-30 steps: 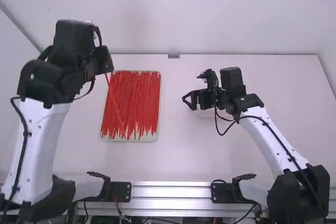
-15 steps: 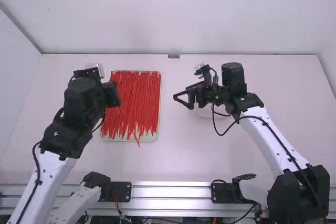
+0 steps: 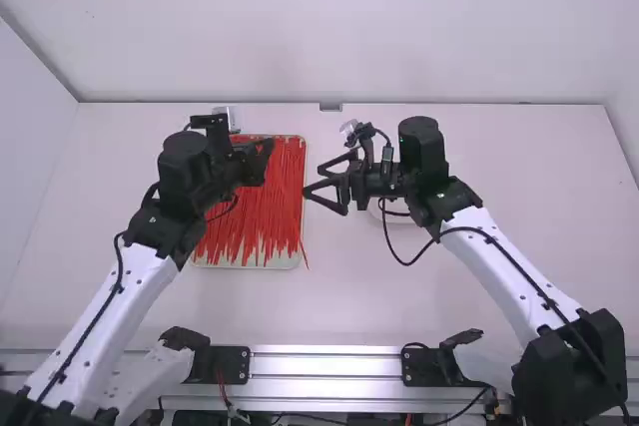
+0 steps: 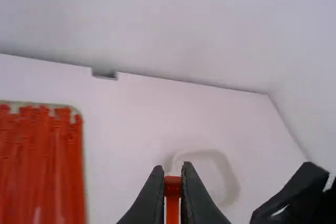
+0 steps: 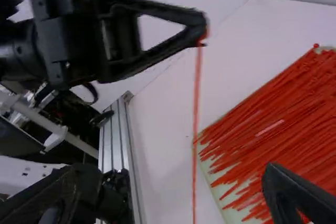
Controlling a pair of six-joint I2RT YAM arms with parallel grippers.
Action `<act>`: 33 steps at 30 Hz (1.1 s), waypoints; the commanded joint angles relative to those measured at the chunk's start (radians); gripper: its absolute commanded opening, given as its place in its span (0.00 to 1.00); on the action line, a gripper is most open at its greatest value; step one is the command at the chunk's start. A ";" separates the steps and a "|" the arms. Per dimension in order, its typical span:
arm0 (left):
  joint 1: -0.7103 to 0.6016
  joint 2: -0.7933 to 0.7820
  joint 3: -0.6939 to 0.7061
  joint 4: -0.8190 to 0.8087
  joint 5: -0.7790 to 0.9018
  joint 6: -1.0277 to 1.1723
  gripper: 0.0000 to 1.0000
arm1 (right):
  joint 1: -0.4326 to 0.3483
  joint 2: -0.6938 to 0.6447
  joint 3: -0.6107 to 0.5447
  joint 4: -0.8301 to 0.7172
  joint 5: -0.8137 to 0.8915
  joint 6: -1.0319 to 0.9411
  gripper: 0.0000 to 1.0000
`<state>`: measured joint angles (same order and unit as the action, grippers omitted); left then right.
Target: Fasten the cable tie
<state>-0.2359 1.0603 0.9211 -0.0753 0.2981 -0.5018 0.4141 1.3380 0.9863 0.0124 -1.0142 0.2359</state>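
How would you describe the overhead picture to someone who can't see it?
Above a white table, the left gripper pinches one red cable tie over a tray of red ties. The right gripper, open, points toward it from beside the tray.

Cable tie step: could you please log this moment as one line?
left gripper shut on tie | right gripper open, facing it | tie hangs straight, unfastened | spare ties in tray

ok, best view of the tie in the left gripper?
Right wrist view: the cable tie hangs clear from the left gripper. Left wrist view shows a stub between the fingers; high view blends it into the pile.
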 commanded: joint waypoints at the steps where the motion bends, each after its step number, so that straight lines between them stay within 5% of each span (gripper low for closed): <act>1: -0.007 0.031 0.061 0.033 0.114 -0.052 0.02 | 0.012 0.003 0.028 0.003 -0.003 0.011 0.90; 16: -0.066 0.062 0.113 0.178 0.159 -0.156 0.02 | 0.013 0.003 0.028 0.003 -0.007 0.030 0.59; 20: -0.085 0.069 0.113 0.178 0.112 -0.152 0.02 | 0.011 0.003 0.028 0.003 -0.010 0.032 0.41; 24: -0.083 0.069 0.113 0.169 0.104 -0.131 0.02 | 0.009 0.003 0.028 0.003 -0.006 0.056 0.40; 33: -0.083 0.069 0.113 0.163 0.106 -0.131 0.02 | 0.013 0.003 0.028 0.003 -0.006 0.056 0.00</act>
<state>-0.3153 1.1259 1.0130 0.0845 0.4072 -0.6434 0.4252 1.3380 0.9863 0.0124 -1.0134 0.2893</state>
